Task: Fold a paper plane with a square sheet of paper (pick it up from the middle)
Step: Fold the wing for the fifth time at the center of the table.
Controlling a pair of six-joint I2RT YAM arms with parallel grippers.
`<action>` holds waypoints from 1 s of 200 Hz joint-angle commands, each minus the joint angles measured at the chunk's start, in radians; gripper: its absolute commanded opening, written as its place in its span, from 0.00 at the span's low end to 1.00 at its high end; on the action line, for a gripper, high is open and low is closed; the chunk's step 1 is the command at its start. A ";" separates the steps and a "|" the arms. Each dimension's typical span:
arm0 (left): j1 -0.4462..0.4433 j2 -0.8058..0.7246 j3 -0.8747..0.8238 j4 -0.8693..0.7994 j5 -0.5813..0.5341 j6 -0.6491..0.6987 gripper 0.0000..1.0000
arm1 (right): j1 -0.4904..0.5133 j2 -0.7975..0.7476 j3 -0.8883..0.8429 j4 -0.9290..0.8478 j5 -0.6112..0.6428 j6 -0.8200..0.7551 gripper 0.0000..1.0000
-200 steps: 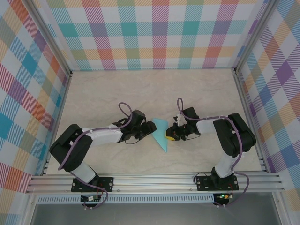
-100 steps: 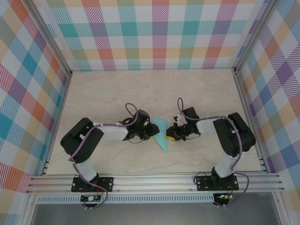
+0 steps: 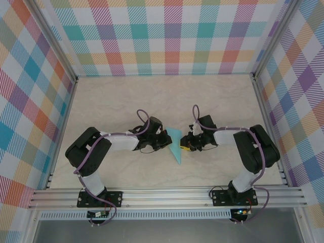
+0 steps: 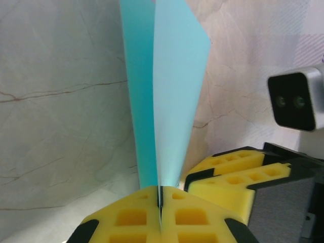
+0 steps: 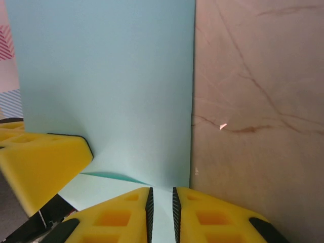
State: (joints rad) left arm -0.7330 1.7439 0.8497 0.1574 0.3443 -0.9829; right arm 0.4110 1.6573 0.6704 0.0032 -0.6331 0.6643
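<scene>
Overlap hides most of the grip in the top external view: the left gripper [image 3: 166, 143] and right gripper [image 3: 185, 147] meet from either side at the sheet of paper [image 3: 175, 148], and only the right gripper's fingertips can be made out there. The sheet lies near the middle of the table [image 3: 152, 96], folded to a narrow turquoise wedge whose point faces the arm bases. Both arms are bent low at the elbow, forearms reaching inward toward each other, with looped purple cables [image 3: 143, 117] on them. From the left wrist, that gripper's yellow fingers [image 4: 131, 217] are pressed together, clamping the sheet's lower edge so that it is seen edge-on. Two layers rise from the pinch and spread apart slightly, and their upper end is cut off by the frame. To the right sit the other gripper's yellow fingers [image 4: 228, 174], partly cropped, with the right wrist camera [image 4: 296, 101] above them. From the right wrist, the two pads [image 5: 111, 217] stand a narrow slit apart, and pale paper shows through the slit rather than being squeezed in it. Whether the tips touch the sheet is unclear. The sheet stands as a broad flat panel ahead, its top cut off, with one left finger [image 5: 40, 162] against its left side.
</scene>
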 commanded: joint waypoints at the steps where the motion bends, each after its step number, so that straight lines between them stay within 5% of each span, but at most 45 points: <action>1: -0.007 -0.002 0.034 -0.011 0.002 -0.018 0.00 | -0.005 -0.143 -0.040 -0.004 0.095 -0.039 0.23; 50: -0.009 -0.017 0.037 -0.052 -0.022 -0.022 0.00 | 0.000 -0.517 -0.176 -0.060 0.338 -0.113 0.46; 83: -0.011 0.001 0.048 -0.050 -0.013 -0.023 0.00 | 0.026 -0.509 -0.135 -0.153 0.251 -0.223 0.46; 127: -0.011 0.006 0.057 -0.049 -0.008 -0.023 0.00 | 0.361 -0.568 -0.137 -0.188 0.704 -0.276 0.49; 200: -0.011 0.017 0.060 -0.058 -0.004 -0.022 0.00 | 0.600 -0.401 -0.054 -0.203 0.973 -0.333 0.47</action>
State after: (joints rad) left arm -0.7376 1.7447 0.8875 0.1257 0.3317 -1.0027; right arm 0.9749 1.2037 0.5568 -0.1791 0.2062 0.3737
